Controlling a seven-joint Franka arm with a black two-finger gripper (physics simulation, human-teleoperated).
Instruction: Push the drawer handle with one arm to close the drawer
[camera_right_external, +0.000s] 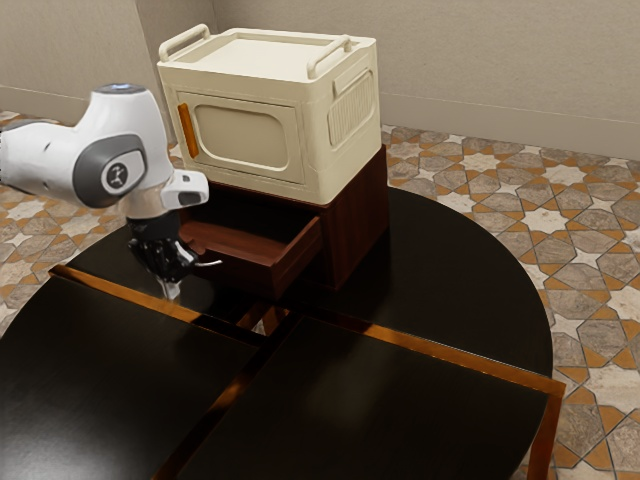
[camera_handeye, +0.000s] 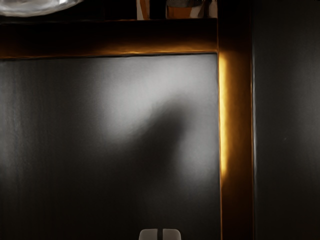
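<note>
Clenched, my gripper is hovering near the handle; I'm judging this the lining-up step, the open drawer needing a push toward the exterior view's one o'clock.

Cream plastic cabinet: brightly lit from above, higher than the jaws.
Reddish-brown wooden drawer: dim, shadowed inside, near the jaws.
Round black tabletop: faint sheen; wrist view darker, pale glare around a shadowy patch beyond the jaws.
Orange-brown wooden strip: amber gleam.
</note>
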